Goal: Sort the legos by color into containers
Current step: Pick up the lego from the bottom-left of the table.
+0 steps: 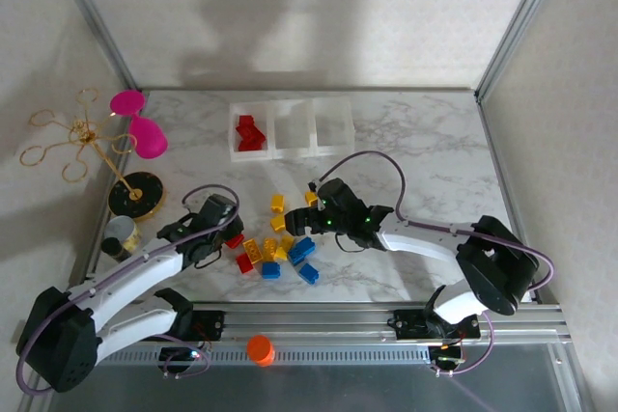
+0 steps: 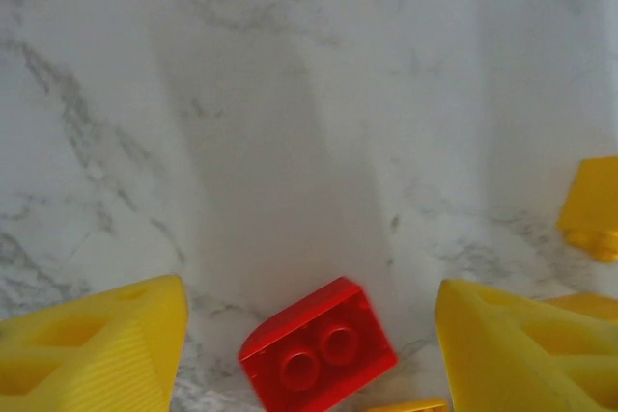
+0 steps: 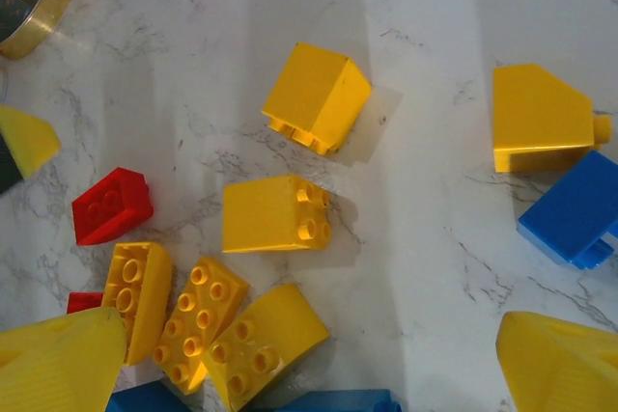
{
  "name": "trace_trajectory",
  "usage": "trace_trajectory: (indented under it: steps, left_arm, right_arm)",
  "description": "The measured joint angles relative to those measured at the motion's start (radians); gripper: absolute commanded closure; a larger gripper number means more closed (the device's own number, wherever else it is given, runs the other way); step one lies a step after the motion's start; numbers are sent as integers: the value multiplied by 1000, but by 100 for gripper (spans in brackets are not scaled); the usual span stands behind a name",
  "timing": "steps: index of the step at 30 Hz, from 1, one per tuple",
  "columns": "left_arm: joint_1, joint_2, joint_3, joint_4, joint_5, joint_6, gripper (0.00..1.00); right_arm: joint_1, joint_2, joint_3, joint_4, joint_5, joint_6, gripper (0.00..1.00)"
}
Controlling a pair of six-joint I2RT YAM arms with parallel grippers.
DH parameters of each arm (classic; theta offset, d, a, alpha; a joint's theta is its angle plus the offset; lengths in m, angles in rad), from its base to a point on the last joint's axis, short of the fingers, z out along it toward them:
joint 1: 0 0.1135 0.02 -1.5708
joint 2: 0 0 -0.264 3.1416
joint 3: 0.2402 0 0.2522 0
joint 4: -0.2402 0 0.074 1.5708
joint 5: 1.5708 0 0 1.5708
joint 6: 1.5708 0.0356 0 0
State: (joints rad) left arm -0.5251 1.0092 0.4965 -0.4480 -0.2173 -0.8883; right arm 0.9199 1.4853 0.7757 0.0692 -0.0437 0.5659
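We see a marble table (image 1: 415, 151) with both arms reaching in from its near edge. At the far middle stand the containers (image 1: 293, 151), three clear bins joined in a row. The left bin (image 1: 235, 142) holds a small heap of red legos (image 1: 250, 132). The other two show pale floor through their walls.

The left gripper (image 1: 230, 231) hangs low over the near left of the table. Its fingers (image 2: 97, 354) stand apart, and a red brick (image 2: 317, 346) lies studs-down on the marble between them, touching neither. The right gripper (image 1: 319, 207) hovers at the far side of the loose pile with its jaws spread wide above the marble.

The loose legos (image 1: 280, 243) lie between the two grippers. The yellow ones (image 3: 275, 212) are in the middle, the blue ones (image 1: 302, 250) on the near right and the red at the left.
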Motion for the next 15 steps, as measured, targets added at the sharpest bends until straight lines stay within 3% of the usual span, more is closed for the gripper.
trace_trajectory:
  steps: [11,15]
  left_arm:
    - [-100,70,-35,51,31,-70,24]
    - [-111,120,-37,84,35,-78,30]
  right_arm:
    - [2,26,0,21,24,21,1]
    - [2,27,0,21,28,23,1]
